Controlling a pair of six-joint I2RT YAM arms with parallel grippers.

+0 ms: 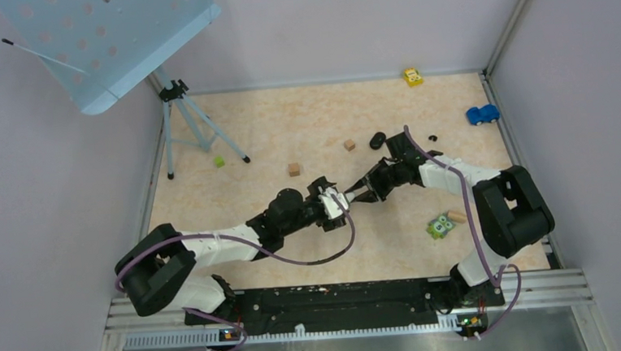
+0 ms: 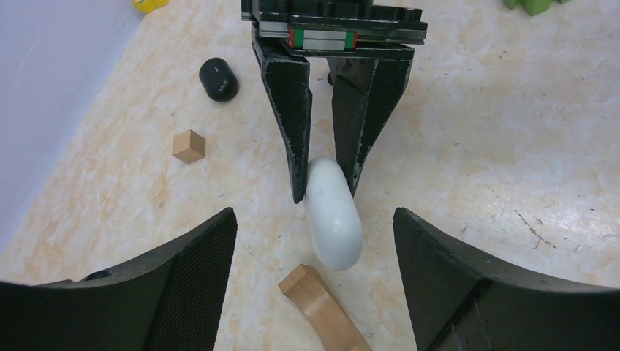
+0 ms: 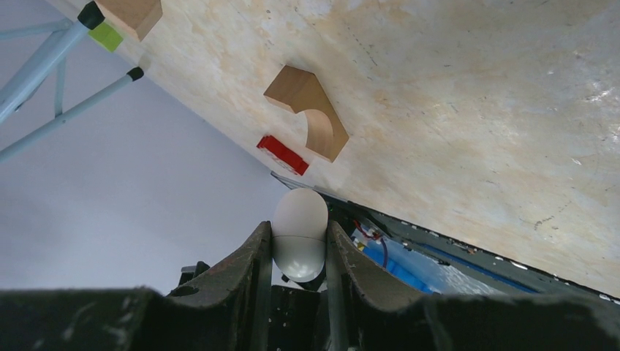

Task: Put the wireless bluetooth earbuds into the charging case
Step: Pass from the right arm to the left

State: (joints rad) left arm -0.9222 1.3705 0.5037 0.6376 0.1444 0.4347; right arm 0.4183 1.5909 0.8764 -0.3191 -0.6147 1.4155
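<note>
Top view, pincers: the left pincer [image 1: 340, 204] and the right pincer [image 1: 360, 194] meet tip to tip near the middle of the table [image 1: 272, 129].
Top view, charging case: it lies between the two pincers but is too small here to make out.
Top view, table: beige and marbled. It carries a wooden cube [image 1: 349, 145] just beside a black capsule [image 1: 377, 140], a second wooden cube [image 1: 294, 169], a green block [image 1: 219, 161], a yellow toy car [image 1: 413, 76], a blue toy car [image 1: 483, 114] and a green toy [image 1: 441, 226].
Top view, room: pale grey walls, with a tripod [image 1: 186, 126] at the left holding a light-blue perforated panel [image 1: 112, 41].
Left wrist, charging case [image 2: 333, 212]: white, smooth and oval, pointing toward the camera.
Left wrist, right pincer: it comes in from the top, clenched on the far end of the case, one finger on each side.
Left wrist, left pincer: released. Its two fingers are spread wide and flank the near end of the case without touching it.
Left wrist, table: an arch block [image 2: 322, 307] lies just beside the case's near end. The wooden cube and the black capsule sit well off to the left.
Right wrist, grasp: the right pincer's fingers press both sides of the white case. A seam runs across the case, and its rounded end sticks out beyond the tips.
Right wrist, contact: the case is held clear of the table.
Right wrist, surroundings: the arch block lies on the marbled table beyond the case. The tripod legs and the green block show at the upper left, against the grey wall.
</note>
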